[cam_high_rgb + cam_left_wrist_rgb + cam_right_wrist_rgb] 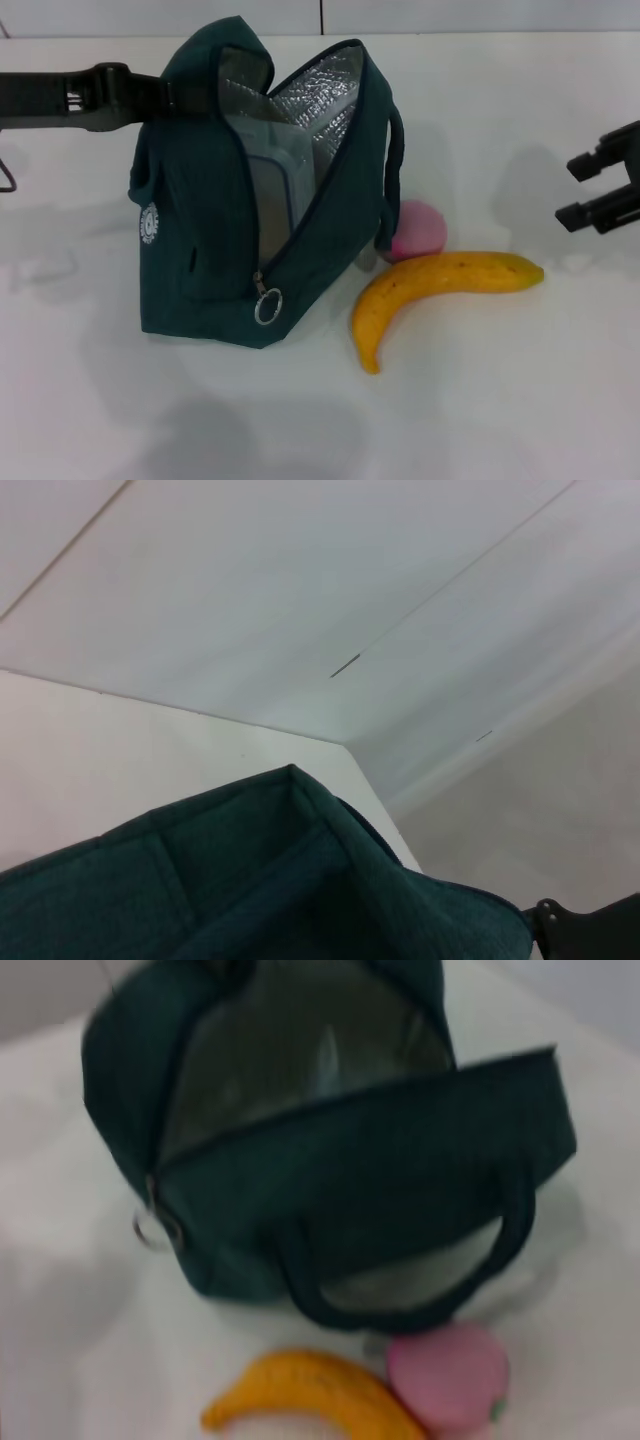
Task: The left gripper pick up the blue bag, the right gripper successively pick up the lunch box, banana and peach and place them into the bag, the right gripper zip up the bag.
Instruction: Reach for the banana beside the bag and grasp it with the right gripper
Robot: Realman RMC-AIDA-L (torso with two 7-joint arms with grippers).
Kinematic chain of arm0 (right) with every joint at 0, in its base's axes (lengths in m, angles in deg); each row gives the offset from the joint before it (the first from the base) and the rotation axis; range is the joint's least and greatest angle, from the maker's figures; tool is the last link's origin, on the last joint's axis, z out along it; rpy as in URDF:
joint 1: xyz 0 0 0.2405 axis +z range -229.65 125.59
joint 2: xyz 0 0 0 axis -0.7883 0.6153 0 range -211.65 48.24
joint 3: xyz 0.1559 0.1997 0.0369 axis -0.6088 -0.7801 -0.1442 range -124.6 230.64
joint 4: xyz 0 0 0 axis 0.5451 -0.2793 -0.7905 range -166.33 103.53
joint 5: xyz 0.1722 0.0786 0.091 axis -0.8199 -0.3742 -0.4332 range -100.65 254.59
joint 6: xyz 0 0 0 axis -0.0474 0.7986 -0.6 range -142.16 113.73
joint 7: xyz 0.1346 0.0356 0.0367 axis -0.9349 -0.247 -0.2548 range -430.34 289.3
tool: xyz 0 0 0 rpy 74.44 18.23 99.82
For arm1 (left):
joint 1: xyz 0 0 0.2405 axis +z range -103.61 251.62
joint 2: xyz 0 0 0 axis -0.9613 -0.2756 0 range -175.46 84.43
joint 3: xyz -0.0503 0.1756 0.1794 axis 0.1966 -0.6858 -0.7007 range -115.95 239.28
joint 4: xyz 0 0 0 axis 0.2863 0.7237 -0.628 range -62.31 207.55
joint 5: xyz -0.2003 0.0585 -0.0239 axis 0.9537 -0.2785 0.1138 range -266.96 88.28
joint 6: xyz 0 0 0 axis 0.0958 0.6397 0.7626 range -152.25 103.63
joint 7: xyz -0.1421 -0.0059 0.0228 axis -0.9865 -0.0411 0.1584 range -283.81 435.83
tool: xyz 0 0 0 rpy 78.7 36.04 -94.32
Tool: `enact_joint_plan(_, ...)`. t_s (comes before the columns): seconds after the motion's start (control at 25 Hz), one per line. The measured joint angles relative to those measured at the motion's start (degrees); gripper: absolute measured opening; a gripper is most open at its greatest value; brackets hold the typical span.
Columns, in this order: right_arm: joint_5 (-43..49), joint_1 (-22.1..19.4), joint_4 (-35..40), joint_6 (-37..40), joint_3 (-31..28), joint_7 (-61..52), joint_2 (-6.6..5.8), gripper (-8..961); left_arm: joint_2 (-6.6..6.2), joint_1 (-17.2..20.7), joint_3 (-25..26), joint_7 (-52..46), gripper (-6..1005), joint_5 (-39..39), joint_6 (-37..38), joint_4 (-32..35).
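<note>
The blue bag [210, 250] stands unzipped on the white table, its silver lining showing. The lunch box [275, 190] stands on edge inside it. My left gripper [165, 95] reaches in from the left and holds the bag's top edge; the left wrist view shows mostly white wall, with bag fabric [280, 890] along the bottom. The banana [440, 285] lies on the table just right of the bag, and the peach [418, 230] sits behind it against the bag's handle. My right gripper [595, 190] is open and empty at the right edge, apart from the fruit. The right wrist view shows the bag [350, 1170], banana [310, 1395] and peach [450, 1375].
The zipper's ring pull [267, 305] hangs at the low front end of the opening. The white table [500, 400] runs back to a wall.
</note>
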Motion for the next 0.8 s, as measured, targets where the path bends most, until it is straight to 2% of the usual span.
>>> enact_joint_plan(0.24,7.3,4.0,-0.7,1.8,3.0,0.6,1.13,675,0.29,-0.6,-0.2,0.5,44,0.0,0.0,0.0)
enact_joint_plan(0.44,11.0,5.9,-2.7,-0.5,7.2,1.4,3.26,675,0.37,-0.8,-0.2,0.9,44,0.0,0.0,0.0)
enact_joint_plan(0.64,14.4,6.8,-4.2,-5.1,10.7,3.2,6.26,676,0.78,-1.1,-0.3,1.5,43,0.0,0.0,0.0)
enact_joint_plan(0.8,16.7,7.4,-5.9,-8.4,14.8,3.2,6.58,676,0.82,-1.5,-0.4,1.6,43,0.0,0.0,-0.2)
